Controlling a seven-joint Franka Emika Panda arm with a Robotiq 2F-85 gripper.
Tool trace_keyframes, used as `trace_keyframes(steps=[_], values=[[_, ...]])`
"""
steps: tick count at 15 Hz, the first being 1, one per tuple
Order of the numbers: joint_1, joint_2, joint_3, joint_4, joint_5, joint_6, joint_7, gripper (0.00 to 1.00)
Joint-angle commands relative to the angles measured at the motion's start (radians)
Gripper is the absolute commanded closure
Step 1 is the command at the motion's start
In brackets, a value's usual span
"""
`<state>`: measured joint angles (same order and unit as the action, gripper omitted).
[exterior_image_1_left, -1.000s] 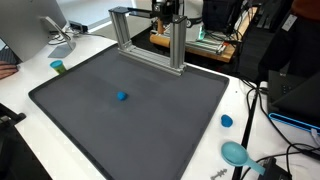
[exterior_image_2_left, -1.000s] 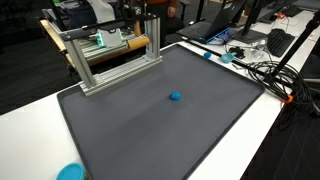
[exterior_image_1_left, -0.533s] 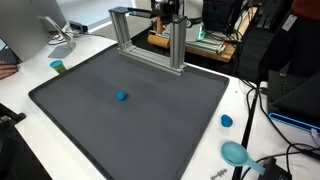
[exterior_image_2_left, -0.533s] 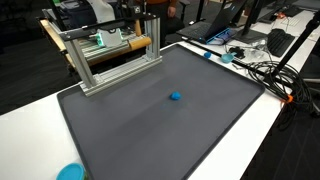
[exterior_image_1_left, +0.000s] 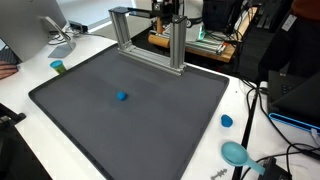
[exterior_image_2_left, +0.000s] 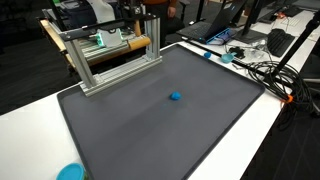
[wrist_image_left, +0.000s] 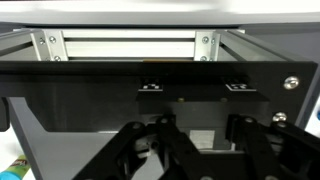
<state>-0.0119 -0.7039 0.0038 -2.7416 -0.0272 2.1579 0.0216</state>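
Observation:
A small blue object (exterior_image_1_left: 121, 97) lies alone on a dark grey mat (exterior_image_1_left: 160, 125); it also shows in an exterior view (exterior_image_2_left: 175, 97) on the mat (exterior_image_2_left: 130, 130). An aluminium frame (exterior_image_1_left: 148, 42) (exterior_image_2_left: 112, 52) stands at the mat's far edge. My gripper (exterior_image_1_left: 168, 10) hangs high behind that frame, far from the blue object. In the wrist view my gripper (wrist_image_left: 200, 150) shows dark fingers apart with a dark part between them, facing a black panel and the aluminium frame (wrist_image_left: 125, 45).
A teal scoop (exterior_image_1_left: 236, 153) (exterior_image_2_left: 70, 172) and a small blue cap (exterior_image_1_left: 226, 121) sit on the white table beside the mat. A green cup (exterior_image_1_left: 58, 67) stands at another corner. Cables (exterior_image_2_left: 265, 70) and equipment crowd the table's edges.

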Motion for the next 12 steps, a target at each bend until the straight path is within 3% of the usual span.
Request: trace_keyframes(steps=[1, 8, 12], values=[[-0.002, -0.011, 0.017, -0.011, 0.007, 0.005, 0.038, 0.78], [-0.001, -0.004, 0.055, 0.012, 0.004, 0.088, 0.103, 0.78], [-0.016, 0.114, 0.101, 0.139, -0.018, 0.149, 0.152, 0.78]])
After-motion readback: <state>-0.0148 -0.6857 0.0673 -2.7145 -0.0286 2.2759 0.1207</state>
